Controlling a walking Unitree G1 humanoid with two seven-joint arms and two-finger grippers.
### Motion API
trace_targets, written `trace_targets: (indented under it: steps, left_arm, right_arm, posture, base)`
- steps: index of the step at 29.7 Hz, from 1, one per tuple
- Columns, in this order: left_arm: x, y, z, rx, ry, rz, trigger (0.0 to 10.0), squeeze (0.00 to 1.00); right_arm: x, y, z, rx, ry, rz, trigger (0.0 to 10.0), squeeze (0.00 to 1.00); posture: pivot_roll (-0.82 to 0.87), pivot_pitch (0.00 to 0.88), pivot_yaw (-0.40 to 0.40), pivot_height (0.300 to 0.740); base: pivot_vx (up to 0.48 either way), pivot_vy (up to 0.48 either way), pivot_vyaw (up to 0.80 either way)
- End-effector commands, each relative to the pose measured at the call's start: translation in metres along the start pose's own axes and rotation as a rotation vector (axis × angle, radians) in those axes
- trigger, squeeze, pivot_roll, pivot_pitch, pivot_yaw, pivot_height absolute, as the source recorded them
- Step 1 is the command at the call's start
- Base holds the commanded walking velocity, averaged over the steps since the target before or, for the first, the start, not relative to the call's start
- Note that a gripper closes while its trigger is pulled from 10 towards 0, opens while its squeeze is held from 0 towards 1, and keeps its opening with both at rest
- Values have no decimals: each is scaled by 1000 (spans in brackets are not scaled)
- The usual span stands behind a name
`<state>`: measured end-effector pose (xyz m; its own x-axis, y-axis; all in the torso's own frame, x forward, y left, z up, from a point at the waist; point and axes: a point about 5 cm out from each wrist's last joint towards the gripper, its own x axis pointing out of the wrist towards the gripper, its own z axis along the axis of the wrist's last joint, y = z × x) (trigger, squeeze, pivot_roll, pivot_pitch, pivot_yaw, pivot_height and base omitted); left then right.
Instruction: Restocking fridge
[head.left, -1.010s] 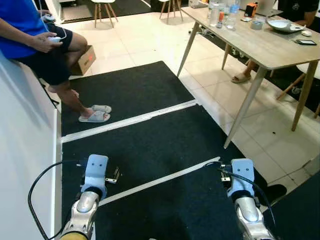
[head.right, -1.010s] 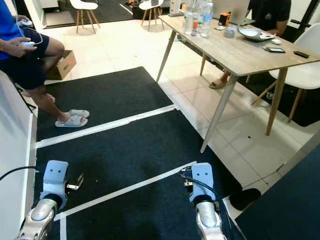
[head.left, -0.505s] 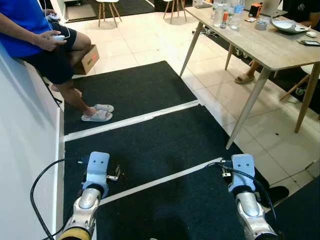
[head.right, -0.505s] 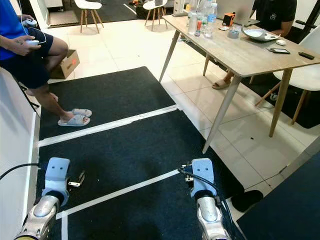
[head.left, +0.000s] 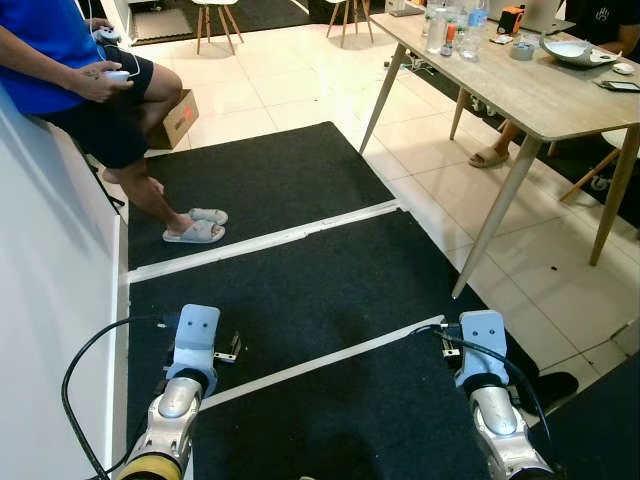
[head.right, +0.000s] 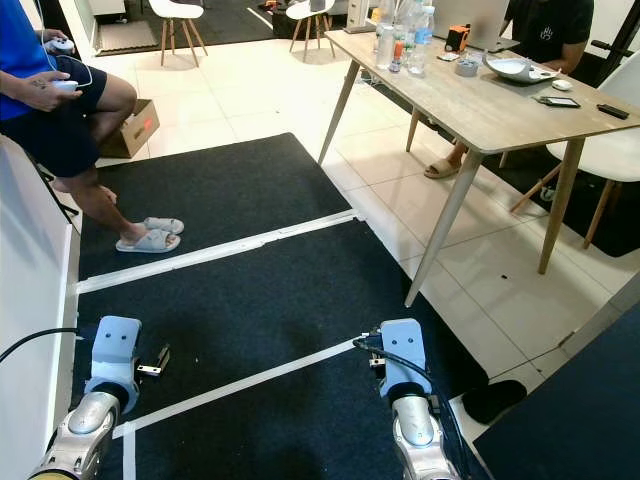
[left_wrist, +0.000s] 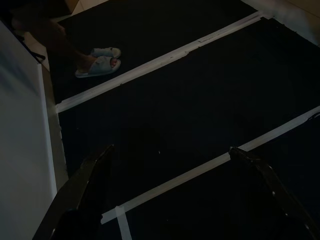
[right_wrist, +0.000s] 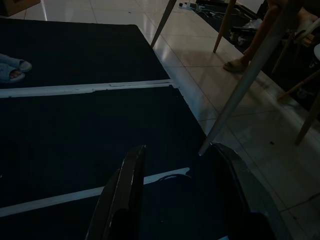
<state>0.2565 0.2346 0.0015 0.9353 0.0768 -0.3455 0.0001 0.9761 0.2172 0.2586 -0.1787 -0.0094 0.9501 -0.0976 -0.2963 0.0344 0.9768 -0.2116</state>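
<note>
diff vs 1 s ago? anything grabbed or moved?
Only the camera moved: between 1.0 s and 0.5 s ago the whole scene shifted slightly, then held. Nothing was taken hold of or let go. The left gripper and right gripper hang open and empty over the black mat, as before. The seated person, slippers and wooden table stayed put.
</note>
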Motion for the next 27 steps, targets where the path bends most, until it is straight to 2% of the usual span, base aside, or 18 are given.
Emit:
trace_targets:
  steps: [1,27]
  left_arm:
    - [1,-6,-1,-5,3,-12,10000,0]
    - [1,-6,1,-12,-8,-8,10000,0]
  right_arm:
    - [0,1,-1,1,4,0,10000,102]
    - [-1,2,0,0,-4,5,10000,98]
  posture:
    - [43,0,-9,740]
    - [37,0,-13,740]
  base:
    - [0,0,0]
    - [0,0,0]
